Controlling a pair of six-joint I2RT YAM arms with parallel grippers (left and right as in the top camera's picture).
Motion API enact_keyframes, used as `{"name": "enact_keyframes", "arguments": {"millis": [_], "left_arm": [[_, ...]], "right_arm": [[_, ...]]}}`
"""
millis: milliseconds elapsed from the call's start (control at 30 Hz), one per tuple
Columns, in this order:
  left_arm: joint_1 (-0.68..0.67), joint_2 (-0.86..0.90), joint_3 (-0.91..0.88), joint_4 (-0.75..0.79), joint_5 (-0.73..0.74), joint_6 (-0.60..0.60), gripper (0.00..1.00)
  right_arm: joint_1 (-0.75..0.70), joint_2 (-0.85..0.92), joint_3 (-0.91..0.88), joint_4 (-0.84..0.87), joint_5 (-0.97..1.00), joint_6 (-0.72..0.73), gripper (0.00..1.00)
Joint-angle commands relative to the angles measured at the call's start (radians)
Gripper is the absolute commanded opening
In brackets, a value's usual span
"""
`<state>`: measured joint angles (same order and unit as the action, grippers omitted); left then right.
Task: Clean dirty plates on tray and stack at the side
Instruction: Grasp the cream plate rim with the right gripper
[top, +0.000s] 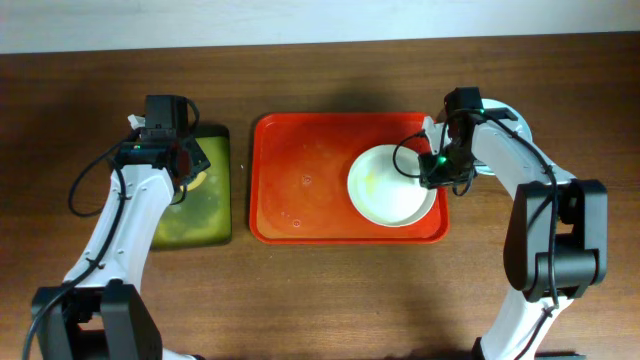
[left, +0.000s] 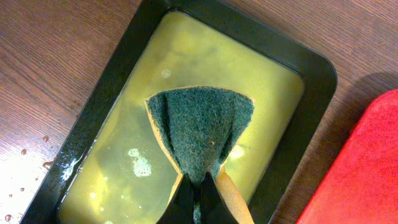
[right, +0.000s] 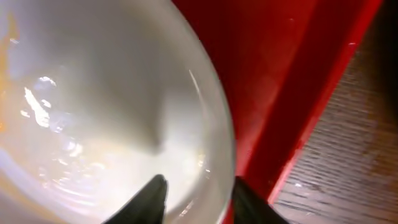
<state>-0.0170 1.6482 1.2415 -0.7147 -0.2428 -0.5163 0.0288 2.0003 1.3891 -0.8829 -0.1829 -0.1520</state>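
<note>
A cream-white plate (top: 388, 186) with a yellowish smear lies in the right half of the red-orange tray (top: 300, 185). Whether other plates lie under it I cannot tell. My right gripper (top: 437, 168) is at the plate's right rim. In the right wrist view one finger rests inside the plate (right: 112, 106) and the other outside the rim, so my right gripper (right: 200, 194) is closing on the rim. My left gripper (left: 200, 194) is shut on a green-and-yellow sponge (left: 199, 127), held over the black tray (left: 112, 81). My left gripper (top: 183, 165) shows at the left in the overhead view.
The black tray (top: 222, 185) holds yellow-green liquid and stands just left of the red tray. Brown wooden table (top: 320, 300) surrounds both trays. The red tray's rim (right: 305, 118) runs close beside my right fingers. Water drops lie on the wood (left: 25, 151).
</note>
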Motion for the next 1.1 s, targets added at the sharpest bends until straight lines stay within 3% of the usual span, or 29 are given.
{"name": "enact_keyframes", "arguments": {"millis": [0, 133, 233, 367, 700, 800, 933, 1067], "left_arm": [[0.007, 0.007, -0.002, 0.003, -0.007, 0.016, 0.0], [0.007, 0.007, -0.002, 0.003, -0.006, 0.016, 0.0], [0.007, 0.007, -0.002, 0.004, -0.007, 0.016, 0.0], [0.007, 0.028, -0.003, 0.019, 0.02, 0.016, 0.0], [0.036, 0.334, -0.003, 0.127, 0.052, 0.009, 0.0], [0.046, 0.291, 0.027, 0.111, 0.045, 0.021, 0.0], [0.044, 0.108, 0.079, 0.081, 0.058, 0.021, 0.0], [0.02, 0.014, 0.077, 0.067, 0.249, 0.021, 0.0]], "right_arm": [[0.021, 0.006, -0.006, 0.005, -0.067, 0.08, 0.33], [0.045, 0.006, -0.062, 0.033, 0.027, 0.217, 0.33], [0.045, 0.006, -0.129, 0.115, 0.026, 0.24, 0.33], [0.045, 0.006, -0.139, 0.174, -0.008, 0.293, 0.16], [0.074, 0.006, -0.139, 0.219, -0.035, 0.345, 0.11], [0.124, 0.006, -0.139, 0.269, -0.034, 0.344, 0.11], [0.19, 0.005, -0.138, 0.335, -0.034, 0.345, 0.11], [0.238, 0.006, -0.138, 0.402, -0.047, 0.345, 0.11]]}}
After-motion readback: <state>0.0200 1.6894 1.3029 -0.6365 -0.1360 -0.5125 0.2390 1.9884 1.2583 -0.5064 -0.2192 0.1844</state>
